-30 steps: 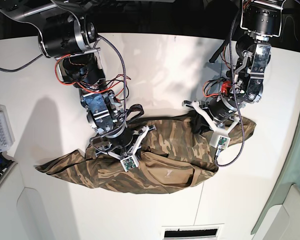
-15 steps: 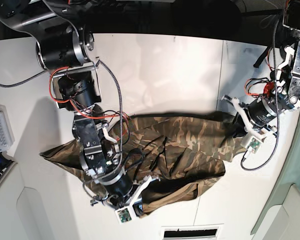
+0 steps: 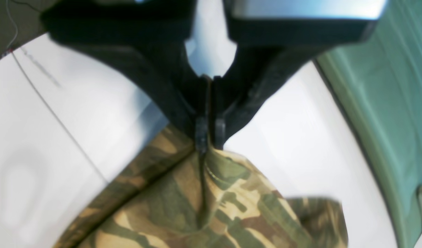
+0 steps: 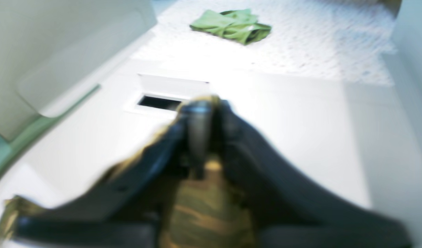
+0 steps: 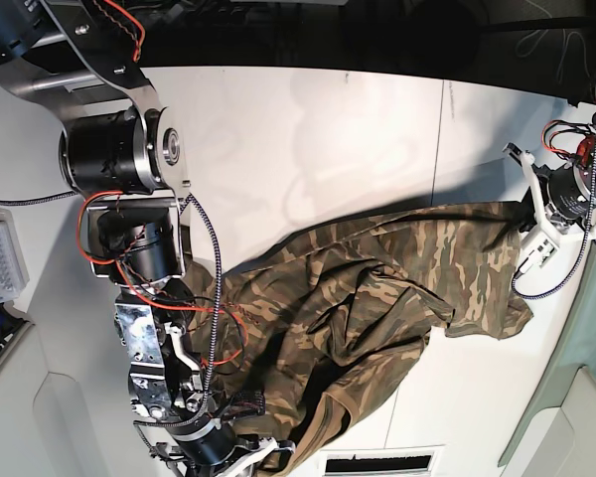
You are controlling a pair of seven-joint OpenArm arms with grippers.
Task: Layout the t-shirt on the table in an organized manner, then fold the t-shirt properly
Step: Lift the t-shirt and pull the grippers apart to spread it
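Note:
The camouflage t-shirt [image 5: 377, 288] lies stretched at a slant across the white table [image 5: 308, 149], bunched and creased in the middle. At the table's right side, my left gripper [image 5: 524, 211] is shut on the shirt's upper right corner. In the left wrist view its fingertips [image 3: 201, 132] pinch a fold of the t-shirt [image 3: 204, 206] well above the table [image 3: 42, 131]. My right gripper [image 5: 268, 459] is at the front edge, on the shirt's lower end. In the blurred right wrist view its jaws meet at the right gripper's tips [image 4: 200, 113] with camouflage cloth [image 4: 207, 210] between them.
A clear plastic box [image 5: 0, 263] stands at the left edge. A dark slot [image 5: 382, 462] is cut into the table's front edge, also seen as the slot [image 4: 159, 102] just past my right gripper. A teal curtain [image 3: 387, 103] hangs past the right edge. A green cloth [image 4: 231, 26] lies on the floor.
My right gripper has dragged its end of the shirt to the front edge. My left gripper has pulled its corner far to the right. The shirt is stretched out between them.

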